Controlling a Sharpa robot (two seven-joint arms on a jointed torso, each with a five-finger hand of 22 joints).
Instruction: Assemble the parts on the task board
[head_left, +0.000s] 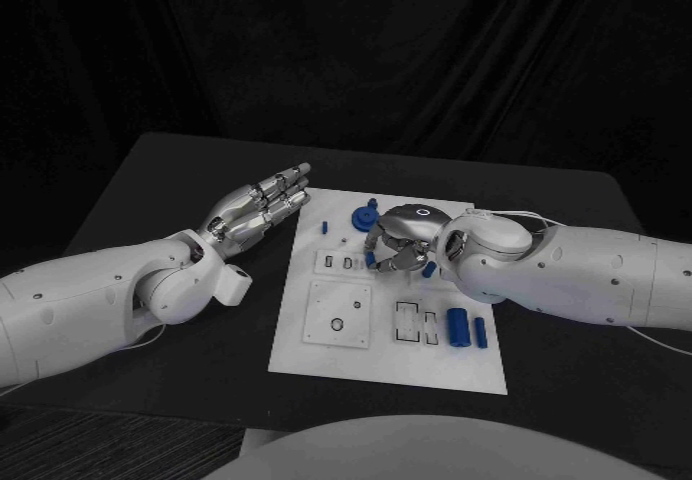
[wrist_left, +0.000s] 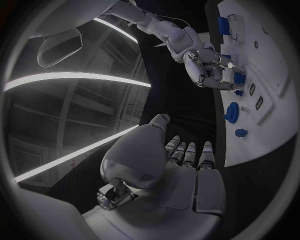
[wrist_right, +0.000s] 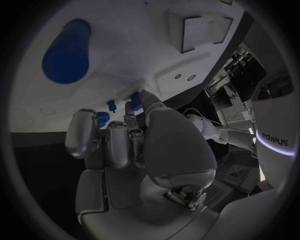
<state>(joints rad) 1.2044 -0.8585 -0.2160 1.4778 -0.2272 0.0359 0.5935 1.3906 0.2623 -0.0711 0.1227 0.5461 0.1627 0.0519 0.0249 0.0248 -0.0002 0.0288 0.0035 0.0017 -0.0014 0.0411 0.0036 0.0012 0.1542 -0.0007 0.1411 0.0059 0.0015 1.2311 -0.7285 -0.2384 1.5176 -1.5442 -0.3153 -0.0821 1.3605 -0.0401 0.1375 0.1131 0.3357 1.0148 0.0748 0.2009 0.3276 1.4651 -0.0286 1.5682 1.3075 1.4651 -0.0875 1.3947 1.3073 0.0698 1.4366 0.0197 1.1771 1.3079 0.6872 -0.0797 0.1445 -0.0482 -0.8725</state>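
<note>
Right robot hand (head_left: 400, 248) pinches one blue part (head_left: 392, 266) over the task board (head_left: 387, 368); left robot hand (head_left: 263, 208) lies spread, holding nothing.

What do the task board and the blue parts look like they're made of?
Task board: likely matte white plastic; flat, even, no glare, with cut recesses. Blue cylinder: probably moulded or printed plastic; uniform saturated colour, dull sheen. Neither can be confirmed by look alone.

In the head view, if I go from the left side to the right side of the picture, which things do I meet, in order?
Left hand, open beside the board → small blue peg → blue gear-like part → right hand, fingers down on a blue part → blue cylinder near the task board's right edge.
</note>
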